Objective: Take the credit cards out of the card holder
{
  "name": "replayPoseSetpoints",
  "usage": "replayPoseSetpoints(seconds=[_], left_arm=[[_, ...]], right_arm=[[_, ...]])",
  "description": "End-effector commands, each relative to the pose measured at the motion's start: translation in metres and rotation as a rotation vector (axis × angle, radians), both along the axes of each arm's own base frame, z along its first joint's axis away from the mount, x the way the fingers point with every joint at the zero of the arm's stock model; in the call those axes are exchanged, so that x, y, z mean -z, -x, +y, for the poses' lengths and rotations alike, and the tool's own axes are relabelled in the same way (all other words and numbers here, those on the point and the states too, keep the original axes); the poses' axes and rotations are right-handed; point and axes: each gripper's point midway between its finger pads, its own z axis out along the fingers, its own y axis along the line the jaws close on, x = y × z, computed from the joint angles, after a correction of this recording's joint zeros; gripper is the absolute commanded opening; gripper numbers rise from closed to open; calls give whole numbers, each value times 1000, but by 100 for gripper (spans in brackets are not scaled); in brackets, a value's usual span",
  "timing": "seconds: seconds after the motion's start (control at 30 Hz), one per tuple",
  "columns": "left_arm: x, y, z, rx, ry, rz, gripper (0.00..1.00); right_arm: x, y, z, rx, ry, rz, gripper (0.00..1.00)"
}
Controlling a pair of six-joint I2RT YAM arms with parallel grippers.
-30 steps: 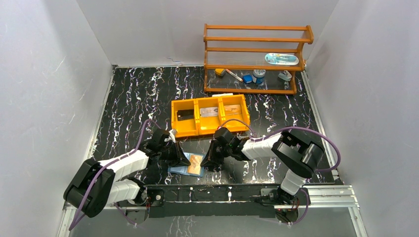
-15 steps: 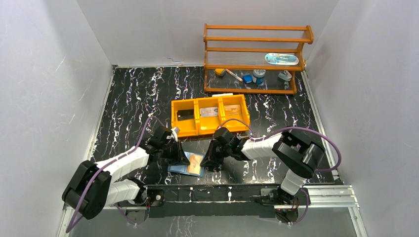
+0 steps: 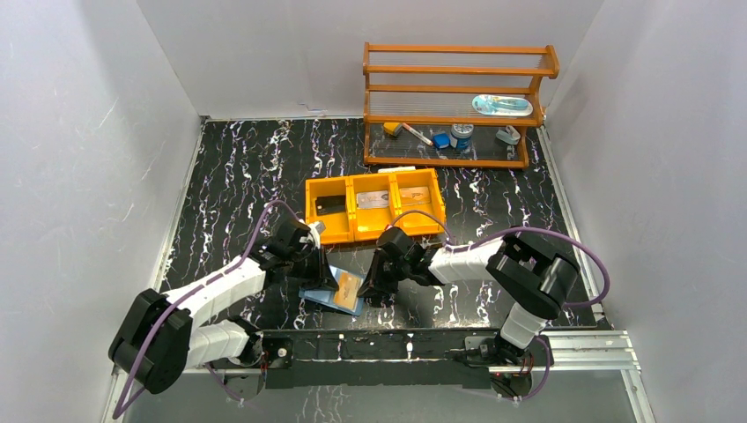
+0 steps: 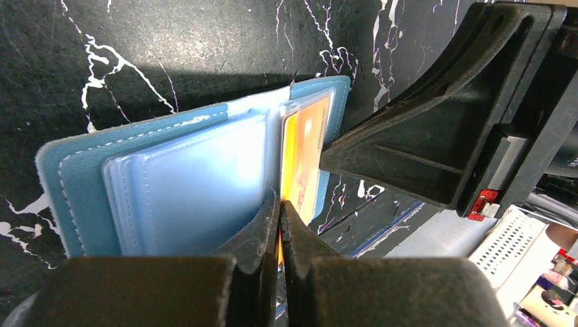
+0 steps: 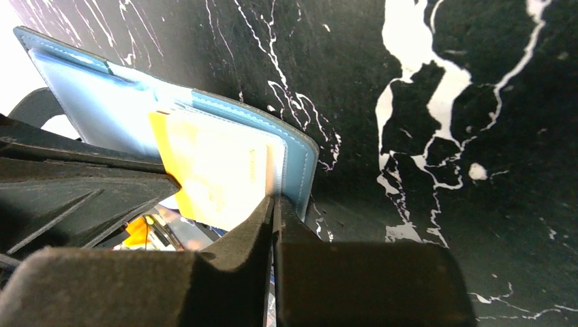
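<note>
The blue card holder (image 3: pixel 319 297) lies open on the black table between my two arms, its clear slots facing up (image 4: pixel 184 184). An orange credit card (image 4: pixel 308 153) sticks partway out of a slot on its right leaf (image 5: pixel 208 170). My left gripper (image 4: pixel 279 204) is shut on the near edge of that orange card (image 3: pixel 350 287). My right gripper (image 5: pixel 274 204) is shut on the edge of the holder's right leaf (image 5: pixel 303 170). In the top view the left gripper (image 3: pixel 322 276) and the right gripper (image 3: pixel 370 289) face each other across the holder. Other cards show in the tray's compartments.
An orange three-compartment tray (image 3: pixel 310 220) stands just beyond the grippers, with flat items in its compartments. A wooden shelf rack (image 3: pixel 458 106) with small items stands at the back right. Grey walls close in the table on three sides.
My left wrist has risen slightly, and its fingers have stayed shut on the orange card. The card holder's left side has tilted slightly. The right arm has hardly moved.
</note>
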Motion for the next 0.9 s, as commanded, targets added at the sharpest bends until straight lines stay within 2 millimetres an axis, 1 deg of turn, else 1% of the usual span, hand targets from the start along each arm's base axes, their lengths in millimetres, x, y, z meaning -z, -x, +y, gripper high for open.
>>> replayPoseSetpoints(seconds=[0.0,0.27,0.5,0.73,0.87], left_arm=[[-20,-8,-5,26,11,-56,0],[-16,-9,4,7,-42,-70,0],[-18,-10,15,-14,-89,-89,0],[-17,-10,21,-49,-115,-93,0],[-15,-9,23,-58,-123,-83,0]], right_arm=[[62,12,-50,7,283,25,10],[66,13,-54,9,296,35,9],[67,13,-54,9,296,41,9],[62,9,-56,21,289,26,9],[58,5,-52,16,277,13,9]])
